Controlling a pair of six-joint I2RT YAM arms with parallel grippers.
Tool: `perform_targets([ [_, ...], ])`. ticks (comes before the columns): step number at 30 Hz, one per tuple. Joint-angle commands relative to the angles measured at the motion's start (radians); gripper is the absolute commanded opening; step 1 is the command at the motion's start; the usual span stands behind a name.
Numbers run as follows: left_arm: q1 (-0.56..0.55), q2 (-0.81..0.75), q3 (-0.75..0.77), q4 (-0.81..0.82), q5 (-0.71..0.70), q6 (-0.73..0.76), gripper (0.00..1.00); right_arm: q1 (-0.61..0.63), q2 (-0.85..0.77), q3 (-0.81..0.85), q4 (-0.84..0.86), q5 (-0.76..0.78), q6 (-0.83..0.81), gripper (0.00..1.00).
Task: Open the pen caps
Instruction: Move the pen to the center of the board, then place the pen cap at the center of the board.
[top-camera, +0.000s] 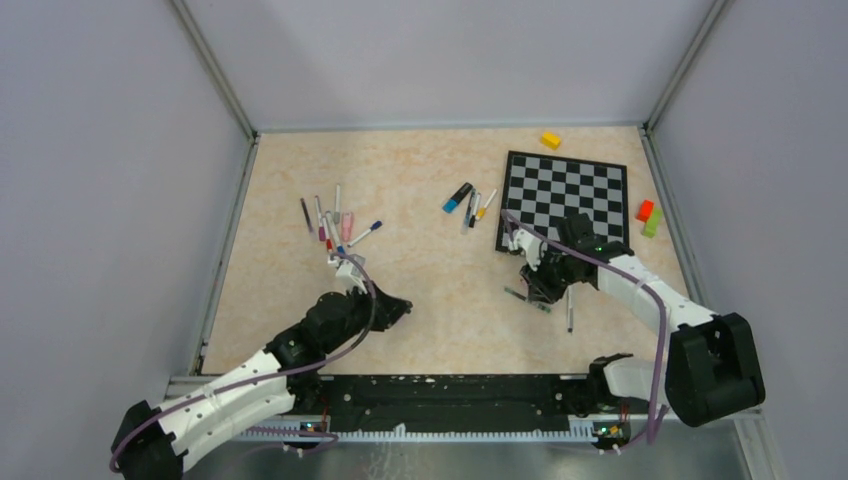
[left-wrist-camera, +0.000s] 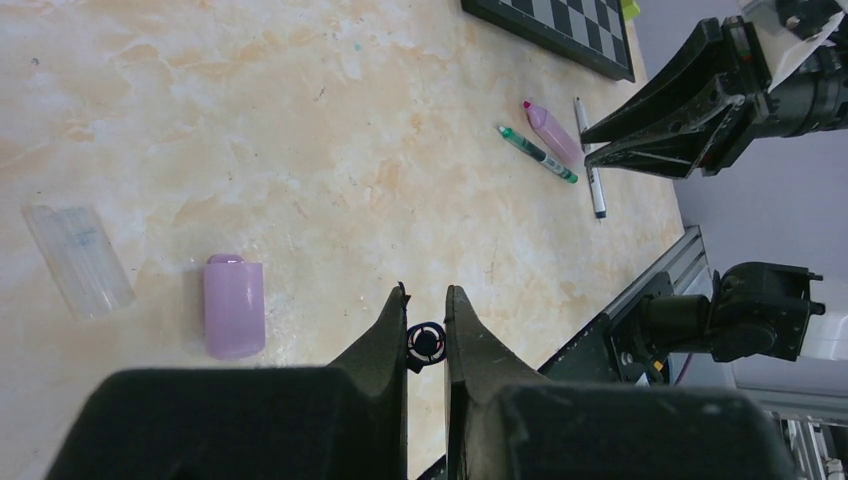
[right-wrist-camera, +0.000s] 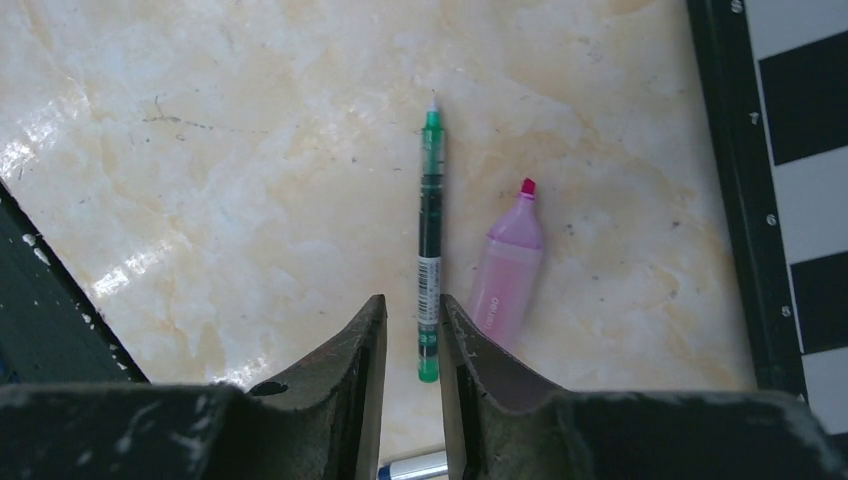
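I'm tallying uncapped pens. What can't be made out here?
- Top view: the pen cluster is too small to tell caps on or off.
- Left wrist: the dark round thing between the left gripper's fingers is mostly hidden by them.
- Right wrist: unclear whether the right gripper touches the green pen; a blue-ended pen is cut off below.

Left pincer (left-wrist-camera: 427, 290) pinching dark cap (left-wrist-camera: 425, 343), right pincer (right-wrist-camera: 412, 298) low (jaws narrowly apart)

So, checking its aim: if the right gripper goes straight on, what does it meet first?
Probably the green pen, its near end lying just ahead of the right gripper, in line with its gap; depth is unclear.
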Motion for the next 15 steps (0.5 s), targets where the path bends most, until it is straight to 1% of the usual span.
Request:
perform_targets([
  [1,0.004,0.031,0.0,0.058,0.03,0.033,0.08,-0.053,-0.047,0.039,-0.007,-0.005,-0.011,0.25],
  [6,0.005,0.117,0.058,-0.005,0.054,0.055,0.08,-0.066,-0.049,0.039,-0.005,-0.01,-0.011,0.27],
  [9,0.004,0.216,0.118,-0.053,0.06,0.08,0.09,-0.065,-0.046,0.041,-0.004,-0.006,-0.012,0.27],
  [11,0.004,0.288,0.154,-0.094,0.09,0.093,0.09,-0.065,-0.046,0.041,-0.003,-0.002,-0.012,0.27],
  [15,0.002,0.442,0.249,-0.189,0.075,0.138,0.16,-0.065,-0.047,0.041,-0.005,-0.002,-0.015,0.28],
])
